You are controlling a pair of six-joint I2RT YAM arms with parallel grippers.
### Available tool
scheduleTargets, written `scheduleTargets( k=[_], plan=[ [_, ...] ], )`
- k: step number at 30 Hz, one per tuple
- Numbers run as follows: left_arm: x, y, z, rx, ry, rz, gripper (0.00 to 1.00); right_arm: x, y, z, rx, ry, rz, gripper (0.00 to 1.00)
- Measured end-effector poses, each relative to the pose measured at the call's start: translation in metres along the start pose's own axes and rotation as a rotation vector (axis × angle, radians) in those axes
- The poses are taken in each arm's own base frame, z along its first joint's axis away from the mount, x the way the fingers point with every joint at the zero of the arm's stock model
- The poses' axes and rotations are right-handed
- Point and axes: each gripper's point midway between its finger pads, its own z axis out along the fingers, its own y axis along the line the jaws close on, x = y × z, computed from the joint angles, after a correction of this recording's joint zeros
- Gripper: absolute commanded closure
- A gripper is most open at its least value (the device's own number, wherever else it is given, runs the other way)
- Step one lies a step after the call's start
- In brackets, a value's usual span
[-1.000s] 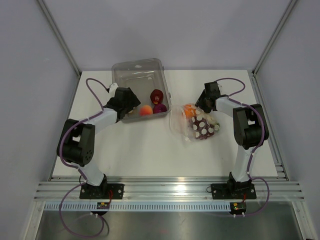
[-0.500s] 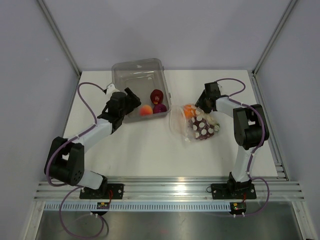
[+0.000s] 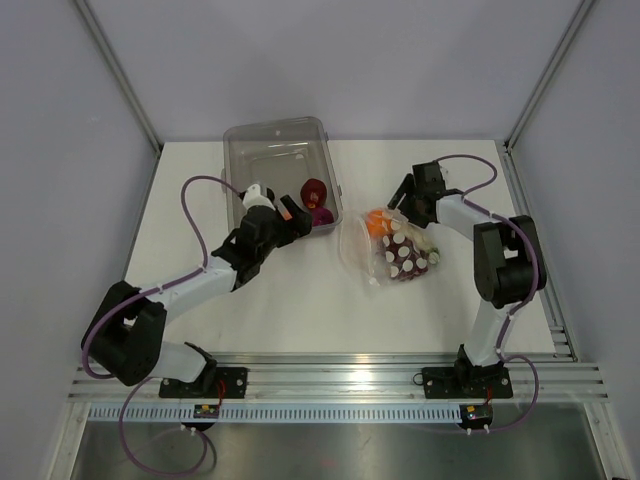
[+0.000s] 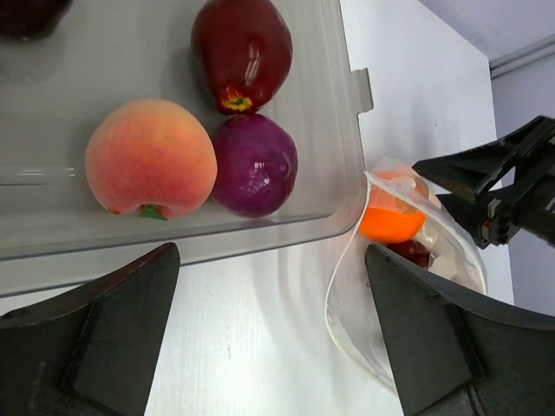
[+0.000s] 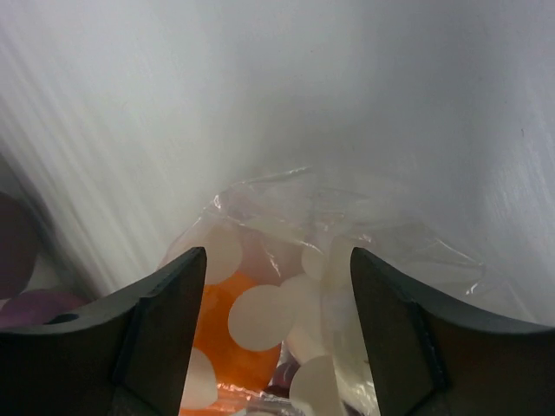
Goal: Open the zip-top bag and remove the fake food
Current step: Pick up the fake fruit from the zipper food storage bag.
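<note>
Now unloading dotted clear soft zip-top bag (image 3: 398, 256), ctr-right. Both left gripper (image 4: 269, 290) and right gripper (image 5: 277, 286) spread, empty. Next prob.: reach bag mouth for round orange plastic fruit (image 4: 388, 222).

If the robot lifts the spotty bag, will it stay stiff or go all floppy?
Probably floppy: the zip-top bag looks thin and crumpled, sagging around what is inside. It would likely hang bottom-heavy, since the fake food lies bunched together. Its mouth looks open near the orange piece, so something might tumble out if it tips.
</note>
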Motion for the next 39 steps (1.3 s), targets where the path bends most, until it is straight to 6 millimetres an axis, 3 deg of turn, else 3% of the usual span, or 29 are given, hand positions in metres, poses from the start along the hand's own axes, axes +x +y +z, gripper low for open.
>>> scheduleTargets(
  k=[4, 9, 20, 27, 31, 35, 39],
  plan=[
    [0.009, -0.009, -0.002, 0.029, 0.016, 0.011, 0.09, -0.007, 0.005, -0.013, -0.015, -0.015, 0.004, 0.21],
    [0.014, -0.021, -0.005, 0.073, 0.03, 0.022, 0.09, -0.012, 0.013, -0.028, -0.051, -0.027, 0.005, 0.27],
    [0.017, -0.032, -0.007, 0.13, 0.049, 0.019, 0.1, 0.012, 0.006, -0.039, -0.049, -0.004, -0.031, 0.34],
    [0.021, -0.036, -0.009, 0.146, 0.065, 0.022, 0.1, 0.021, 0.0, -0.05, -0.059, -0.009, -0.047, 0.46],
    [0.023, -0.038, -0.009, 0.154, 0.073, 0.022, 0.1, 0.023, -0.003, -0.05, -0.057, -0.006, -0.058, 0.65],
    [0.024, -0.039, -0.01, 0.161, 0.078, 0.023, 0.1, 0.024, -0.003, -0.05, -0.058, -0.004, -0.066, 1.0],
    [0.026, -0.041, -0.011, 0.17, 0.084, 0.024, 0.11, 0.024, -0.003, -0.049, -0.059, -0.006, -0.063, 1.0]
  ],
)
